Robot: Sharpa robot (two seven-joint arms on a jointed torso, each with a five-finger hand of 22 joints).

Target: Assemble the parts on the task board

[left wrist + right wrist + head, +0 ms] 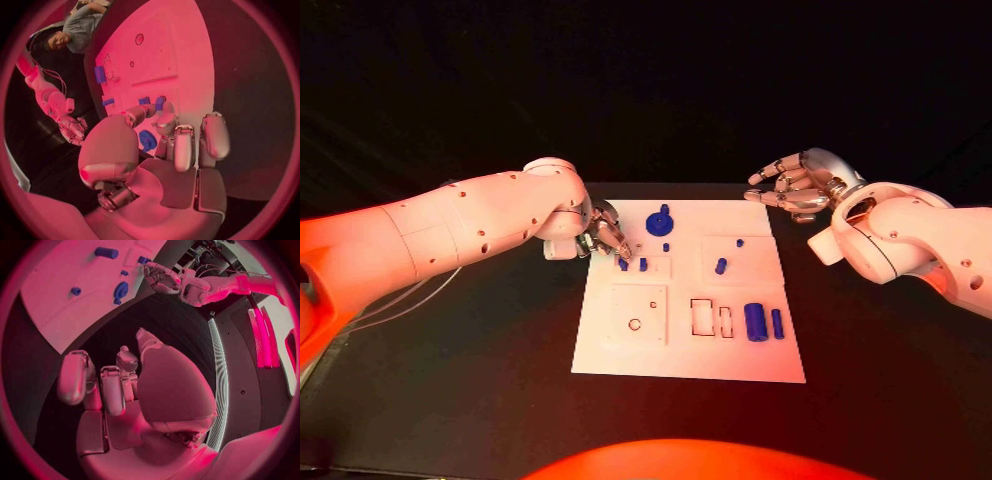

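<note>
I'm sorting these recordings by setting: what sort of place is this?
Probably a robotics lab test bench. A flat white rectangular task board with cut-out slots lies on a black table, small blue plastic parts on it, and a white robot arm's silver left hand works at its edge.

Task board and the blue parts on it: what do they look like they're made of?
The task board looks like a thin rigid white plate, probably plastic, matte: it lies flat with crisp cut-out recesses and no glare. The blue parts, such as the large cylinder and the round flanged piece, look like moulded or printed plastic: uniform opaque colour, dull sheen. Metal cannot be ruled out.
</note>
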